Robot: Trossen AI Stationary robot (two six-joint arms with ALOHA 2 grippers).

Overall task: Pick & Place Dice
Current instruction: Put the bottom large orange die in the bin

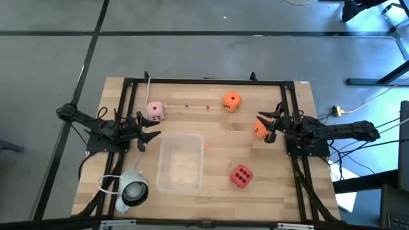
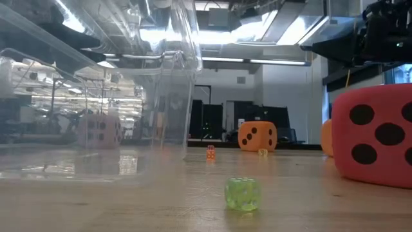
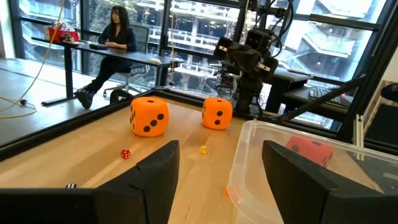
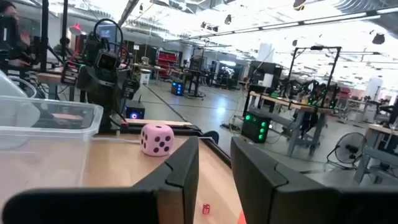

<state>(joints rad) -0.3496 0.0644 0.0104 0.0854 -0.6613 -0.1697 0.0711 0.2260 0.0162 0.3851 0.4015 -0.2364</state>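
Dice [image 1: 241,176] right of container [image 1: 181,162]

The left gripper [image 3: 221,171] is seen with its two dark fingers [image 3: 152,180] held apart above the wooden table [image 3: 93,146], nothing being gripped between them, and the rim of a clear plastic container [image 3: 298,134] is found just beside one finger, with a red die [image 3: 309,150] visible through its wall. Farther across the table two orange dice [image 3: 149,116] are set near each other, the second [image 3: 217,112] close to the right arm [image 3: 249,59], while tiny red [image 3: 125,154] and yellow [image 3: 203,149] dice are scattered nearer. A seated person [image 3: 112,46] is shown at a desk [image 3: 115,53] beyond the table.
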